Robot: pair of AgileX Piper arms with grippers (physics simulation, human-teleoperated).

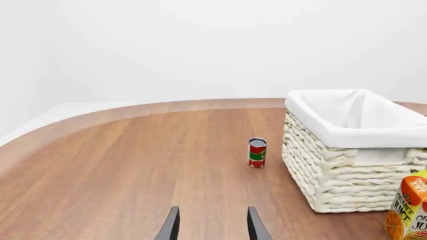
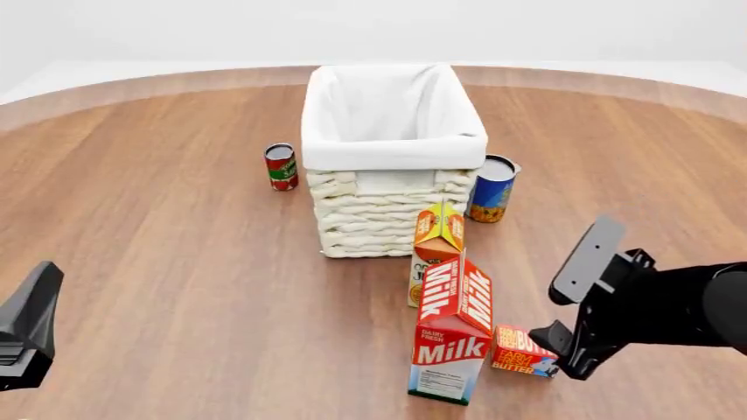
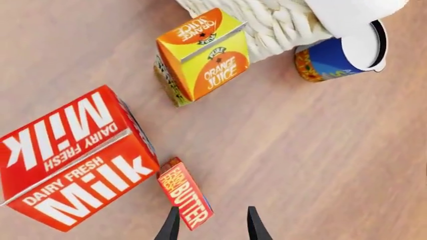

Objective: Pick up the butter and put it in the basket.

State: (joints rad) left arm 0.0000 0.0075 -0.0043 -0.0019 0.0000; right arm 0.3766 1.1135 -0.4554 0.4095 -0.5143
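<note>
Right gripper (image 3: pixel 210 224), fingers spread and holding nothing, is hovering over butter (image 2: pixel 524 351) at milk carton's (image 2: pixel 452 337) 3 o'clock, lining up the grasp; left gripper (image 1: pixel 210 225) is idling released.

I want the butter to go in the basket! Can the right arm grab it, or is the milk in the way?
Probably yes. The right gripper is open just by the butter, nothing between them. The milk carton sits close on the butter's far side, so one finger has little room.

milk (image 3: pixel 70 160): "Milk", "DAIRY FRESH", beside right jaws | butter (image 3: pixel 185 200): "BUTTER", touching milk, just ahead of right jaws | juice (image 3: pixel 203 55): "PURE ORANGE JUICE", farther ahead of them
</note>
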